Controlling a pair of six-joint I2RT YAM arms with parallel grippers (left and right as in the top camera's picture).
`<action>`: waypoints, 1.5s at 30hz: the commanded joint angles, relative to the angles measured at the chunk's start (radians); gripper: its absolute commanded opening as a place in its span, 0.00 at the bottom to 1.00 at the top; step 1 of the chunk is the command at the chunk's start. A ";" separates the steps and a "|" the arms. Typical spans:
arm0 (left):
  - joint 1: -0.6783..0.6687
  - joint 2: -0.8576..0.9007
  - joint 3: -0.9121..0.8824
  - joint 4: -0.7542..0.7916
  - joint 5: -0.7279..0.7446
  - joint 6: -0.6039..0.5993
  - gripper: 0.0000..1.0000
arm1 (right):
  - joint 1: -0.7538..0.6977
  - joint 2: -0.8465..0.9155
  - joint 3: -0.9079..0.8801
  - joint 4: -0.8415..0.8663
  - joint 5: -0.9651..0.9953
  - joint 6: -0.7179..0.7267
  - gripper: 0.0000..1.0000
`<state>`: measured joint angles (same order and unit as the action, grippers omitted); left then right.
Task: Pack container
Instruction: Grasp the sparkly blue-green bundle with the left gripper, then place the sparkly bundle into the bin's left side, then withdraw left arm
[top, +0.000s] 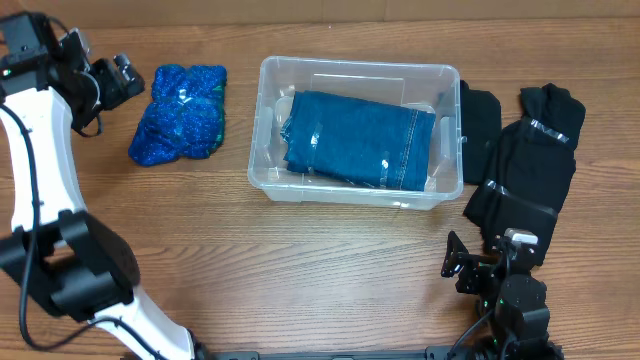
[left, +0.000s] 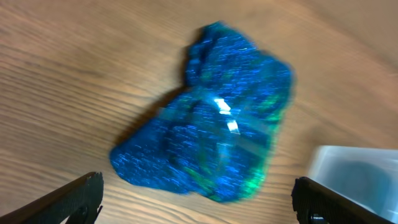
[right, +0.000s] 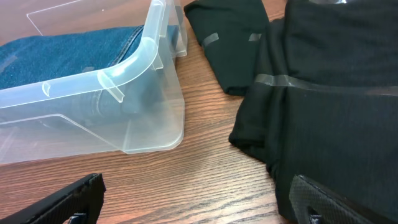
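Note:
The clear plastic container stands mid-table with a folded blue denim garment inside; its corner shows in the right wrist view and in the left wrist view. A shiny blue-green bundle wrapped in tape lies left of the container and fills the left wrist view. My left gripper is open and empty, just left of and above the bundle. My right gripper is open and empty near the front edge, beside the large black garment.
A smaller black folded garment lies right of the container, next to the large one, both banded with tape; they also show in the right wrist view. Bare wooden table in front of the container.

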<state>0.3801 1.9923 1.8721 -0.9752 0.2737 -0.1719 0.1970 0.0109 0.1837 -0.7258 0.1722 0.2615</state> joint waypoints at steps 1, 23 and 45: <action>0.060 0.198 0.010 0.059 0.255 0.111 1.00 | -0.002 -0.008 -0.018 0.002 0.005 0.000 1.00; -0.141 -0.024 0.294 -0.258 0.606 0.068 0.04 | -0.002 -0.008 -0.018 0.002 0.005 0.000 1.00; -0.963 0.042 0.045 0.165 -0.067 -0.674 0.04 | -0.002 -0.008 -0.018 0.002 0.005 0.000 1.00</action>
<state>-0.5877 2.0155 1.9209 -0.7795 0.2443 -0.8055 0.1970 0.0109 0.1841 -0.7261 0.1715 0.2611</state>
